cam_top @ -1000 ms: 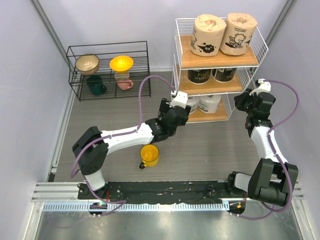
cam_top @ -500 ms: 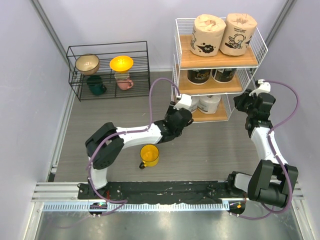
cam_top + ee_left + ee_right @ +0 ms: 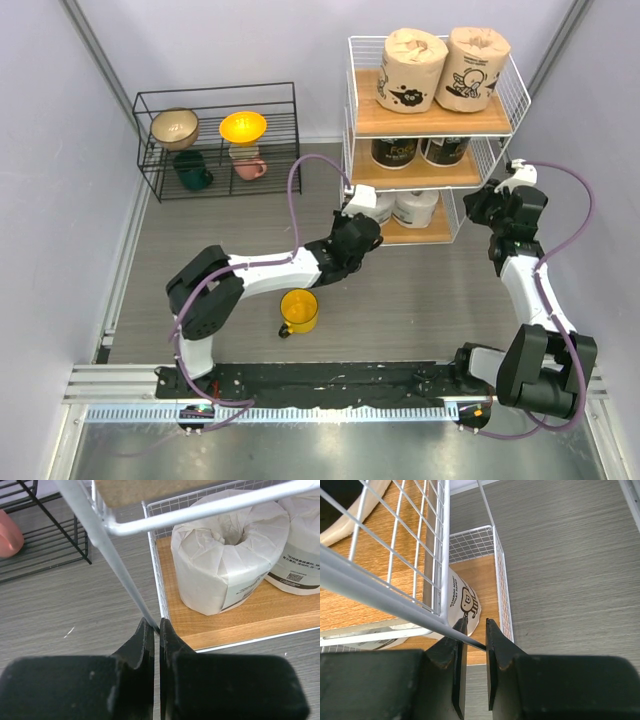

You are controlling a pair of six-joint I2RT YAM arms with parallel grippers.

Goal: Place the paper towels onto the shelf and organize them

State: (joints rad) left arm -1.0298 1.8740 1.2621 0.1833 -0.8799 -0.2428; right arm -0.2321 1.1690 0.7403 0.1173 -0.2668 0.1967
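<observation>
All six paper towels (image 3: 412, 58) sit on the shelf (image 3: 436, 121), two per board. My left gripper (image 3: 156, 623) pinches its corner post, my right gripper (image 3: 474, 626) another corner post. Squaring-up, I reckon; next, release gently.

I read the shelf (image 3: 100, 535) as smooth white-coated metal wire carrying matt, light-grained wooden boards (image 3: 240, 622). The paper towels (image 3: 215, 565) are soft white paper in crinkled wrap, my left gripper (image 3: 154, 622) is matt black plastic, and the table (image 3: 75, 615) is matt grey woodgrain.
</observation>
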